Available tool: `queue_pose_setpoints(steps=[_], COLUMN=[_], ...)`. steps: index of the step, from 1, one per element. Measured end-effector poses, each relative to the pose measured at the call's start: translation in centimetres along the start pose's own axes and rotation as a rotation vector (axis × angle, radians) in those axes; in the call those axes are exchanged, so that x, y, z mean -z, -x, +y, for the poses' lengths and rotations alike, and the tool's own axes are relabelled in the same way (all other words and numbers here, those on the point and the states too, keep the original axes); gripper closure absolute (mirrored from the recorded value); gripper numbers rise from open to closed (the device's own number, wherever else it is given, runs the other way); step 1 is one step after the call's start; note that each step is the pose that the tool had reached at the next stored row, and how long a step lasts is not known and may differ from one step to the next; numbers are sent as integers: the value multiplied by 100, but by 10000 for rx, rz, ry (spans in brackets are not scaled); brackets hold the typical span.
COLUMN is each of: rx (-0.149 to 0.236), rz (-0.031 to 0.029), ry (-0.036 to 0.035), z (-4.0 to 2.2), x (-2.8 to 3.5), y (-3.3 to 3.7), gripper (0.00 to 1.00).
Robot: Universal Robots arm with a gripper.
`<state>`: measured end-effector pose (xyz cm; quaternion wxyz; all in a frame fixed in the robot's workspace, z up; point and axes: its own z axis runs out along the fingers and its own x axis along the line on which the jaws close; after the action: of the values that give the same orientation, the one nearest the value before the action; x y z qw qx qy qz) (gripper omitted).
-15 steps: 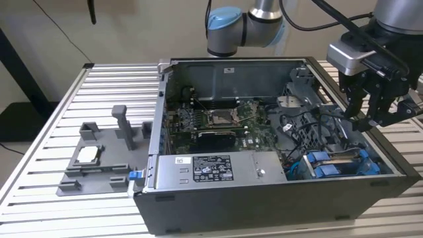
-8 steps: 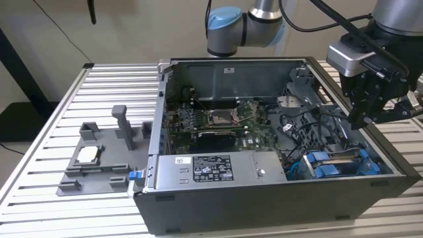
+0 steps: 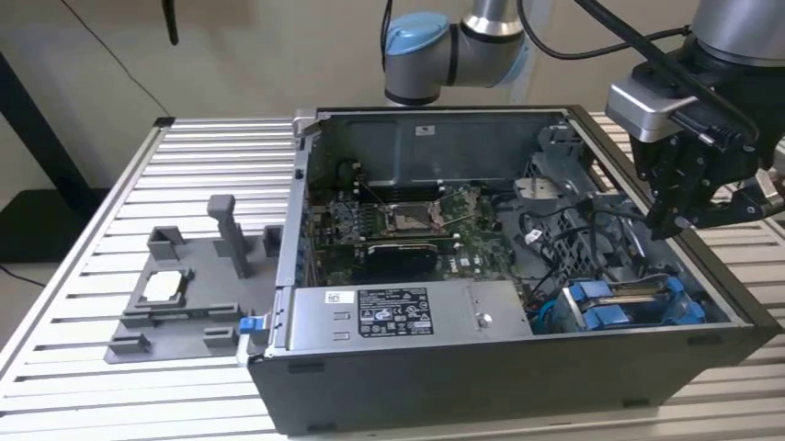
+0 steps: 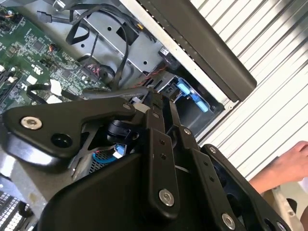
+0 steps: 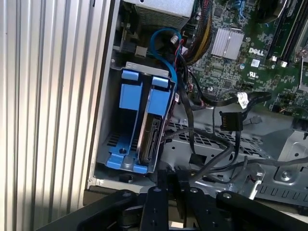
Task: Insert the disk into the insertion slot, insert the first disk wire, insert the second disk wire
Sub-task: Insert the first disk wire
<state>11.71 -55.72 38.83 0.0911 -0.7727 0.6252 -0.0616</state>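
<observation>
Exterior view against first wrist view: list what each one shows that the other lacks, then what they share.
The exterior view adds the grey fixture tray on the slatted table at the exterior view's left, the labelled power-supply box and the arm's blue-capped joint. The first wrist view adds the disk, connector edge showing, standing in the insertion slot, and a loose black wire plug lying apart from it. Shared: the blue carrier frame, the motherboard and the gripper.
</observation>
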Motion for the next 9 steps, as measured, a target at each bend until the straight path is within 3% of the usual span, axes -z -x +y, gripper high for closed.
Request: queue_pose_setpoints(steps=[3,9], rx=[10,27], rz=[64,176], ry=[199,732], z=[-7,-42], x=[-1,-12], y=[-3,-11], gripper=[81,81])
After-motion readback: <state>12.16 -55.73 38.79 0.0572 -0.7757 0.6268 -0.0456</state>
